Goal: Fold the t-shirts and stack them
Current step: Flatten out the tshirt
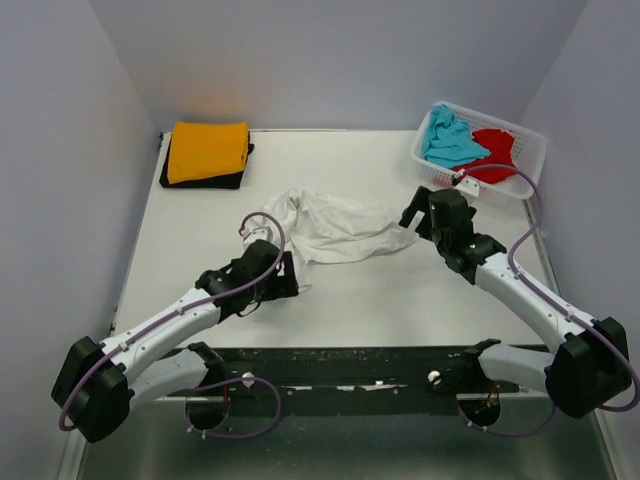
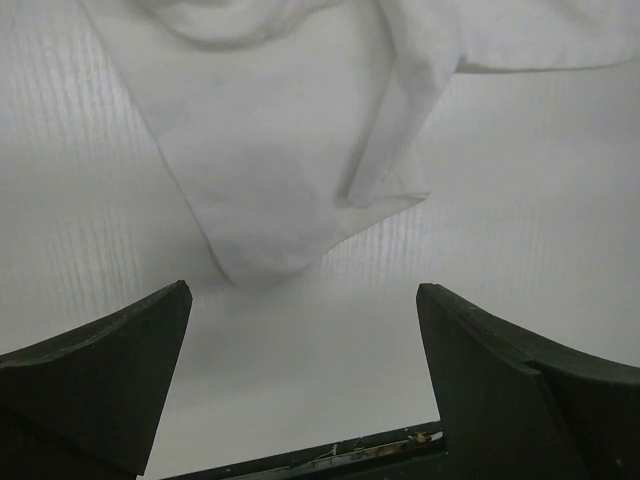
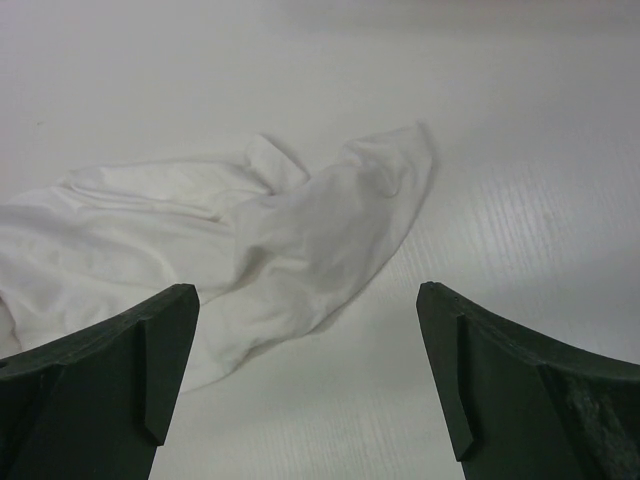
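Left gripper [image 2: 305,300] and right gripper [image 3: 305,300] are seen spread wide and empty at either end of the white t-shirt [image 1: 335,228], crumpled left of and nearer than the basket [image 1: 440,176]; it is judged light, limp cloth, best pinched at two outer edges.

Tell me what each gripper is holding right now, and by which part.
Nothing is held. The left gripper and right gripper both stand open, and the white t-shirt lies crumpled on the table between them.

White shirt [image 1: 340,228], orange-yellow shirt [image 1: 207,150], black shirt [image 1: 205,181], turquoise shirt [image 1: 450,140], red shirt [image 1: 492,150].
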Robot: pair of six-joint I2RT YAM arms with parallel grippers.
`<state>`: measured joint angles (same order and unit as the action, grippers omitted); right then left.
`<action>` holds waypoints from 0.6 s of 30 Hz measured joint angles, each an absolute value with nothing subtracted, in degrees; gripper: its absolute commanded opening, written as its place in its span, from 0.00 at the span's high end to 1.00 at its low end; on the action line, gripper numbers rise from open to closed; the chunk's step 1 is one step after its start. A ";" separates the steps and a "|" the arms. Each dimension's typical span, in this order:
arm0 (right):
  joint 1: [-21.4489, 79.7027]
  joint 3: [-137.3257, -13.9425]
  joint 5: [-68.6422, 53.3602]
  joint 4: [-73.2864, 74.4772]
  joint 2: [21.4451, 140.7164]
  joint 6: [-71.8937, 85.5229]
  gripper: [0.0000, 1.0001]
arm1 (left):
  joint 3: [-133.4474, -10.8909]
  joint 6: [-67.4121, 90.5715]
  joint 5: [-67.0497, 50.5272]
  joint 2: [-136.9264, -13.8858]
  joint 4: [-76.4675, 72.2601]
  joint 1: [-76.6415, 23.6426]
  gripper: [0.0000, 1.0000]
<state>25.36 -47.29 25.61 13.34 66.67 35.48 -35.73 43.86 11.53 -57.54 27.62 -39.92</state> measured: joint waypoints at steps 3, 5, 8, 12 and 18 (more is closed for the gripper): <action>25.36 -46.57 23.92 12.88 67.94 35.51 0.00 | -32.12 46.02 11.16 -57.45 26.96 -40.14 0.02; 25.36 -46.57 23.62 12.86 69.30 35.53 0.00 | -30.17 46.83 9.78 -57.80 24.05 -40.14 0.02; 25.36 -46.48 23.62 12.95 70.91 35.88 0.00 | -29.26 48.14 7.81 -61.93 19.42 -40.14 0.01; 25.36 -46.46 23.64 13.08 71.22 35.99 0.00 | -29.78 49.91 8.43 -67.07 16.93 -39.72 0.03; 25.12 -46.15 23.79 13.10 70.81 35.99 0.00 | -33.30 52.82 10.72 -72.73 15.00 -37.87 0.10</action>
